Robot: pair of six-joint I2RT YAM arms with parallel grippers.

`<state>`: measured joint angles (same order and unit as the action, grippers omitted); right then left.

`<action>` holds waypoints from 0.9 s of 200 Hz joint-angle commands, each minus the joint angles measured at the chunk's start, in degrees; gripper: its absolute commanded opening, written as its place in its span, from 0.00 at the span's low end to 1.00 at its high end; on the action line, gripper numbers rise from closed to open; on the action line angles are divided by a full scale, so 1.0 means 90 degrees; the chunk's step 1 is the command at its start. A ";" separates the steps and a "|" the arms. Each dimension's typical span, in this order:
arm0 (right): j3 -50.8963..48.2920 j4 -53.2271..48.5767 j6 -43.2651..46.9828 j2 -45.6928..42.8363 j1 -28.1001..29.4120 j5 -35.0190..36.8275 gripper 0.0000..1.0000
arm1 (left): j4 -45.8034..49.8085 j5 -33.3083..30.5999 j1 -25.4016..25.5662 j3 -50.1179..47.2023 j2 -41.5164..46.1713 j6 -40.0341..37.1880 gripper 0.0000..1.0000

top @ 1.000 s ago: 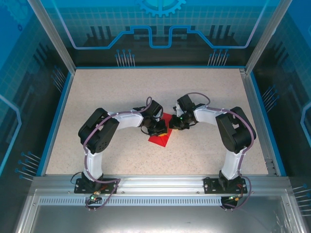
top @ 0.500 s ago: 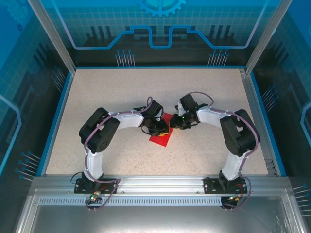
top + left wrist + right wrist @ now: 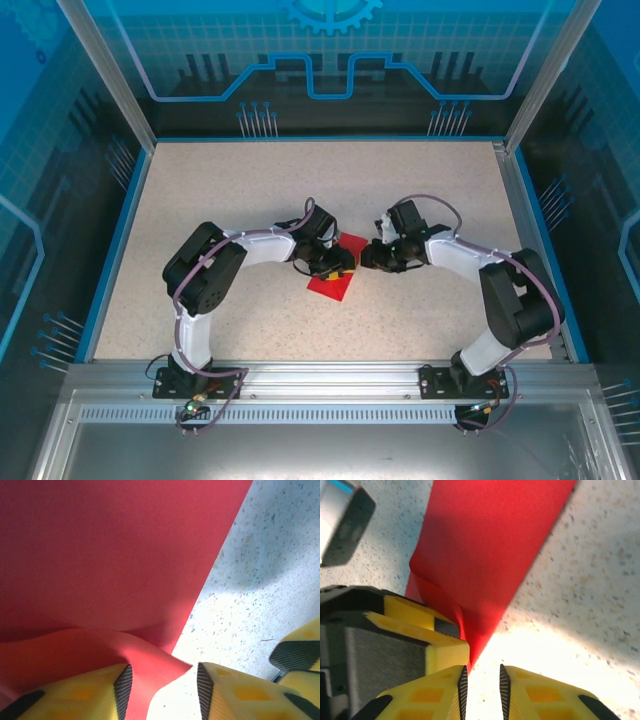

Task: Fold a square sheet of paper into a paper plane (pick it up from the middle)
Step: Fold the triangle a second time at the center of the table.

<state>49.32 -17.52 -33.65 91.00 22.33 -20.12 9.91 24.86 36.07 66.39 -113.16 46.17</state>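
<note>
Red square sheet of paper (image 3: 329, 285) lies mid table (image 3: 200, 190), half hidden under both wrists. My left gripper (image 3: 165, 692) stands parted, with a raised paper lip loose between its pads (not pinched). My right gripper (image 3: 483, 687) is barely open and holds nothing.

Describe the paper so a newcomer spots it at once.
On the speckled beige table inside the blue-walled enclosure, look at the middle, where the left gripper and right gripper nearly meet. The square sheet of paper lies beneath them: thin, creased, and the sole bright red thing there.
</note>
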 commanded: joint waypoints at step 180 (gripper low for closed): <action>-0.1291 0.2644 -0.1945 0.0250 0.0286 -0.1490 0.10 | -0.0182 -0.0370 0.0018 -0.0639 0.0181 0.0167 0.12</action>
<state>37.69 3.42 -49.15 91.61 23.86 -32.23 5.72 22.76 36.16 62.37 -111.85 48.10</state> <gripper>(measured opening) 0.106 0.155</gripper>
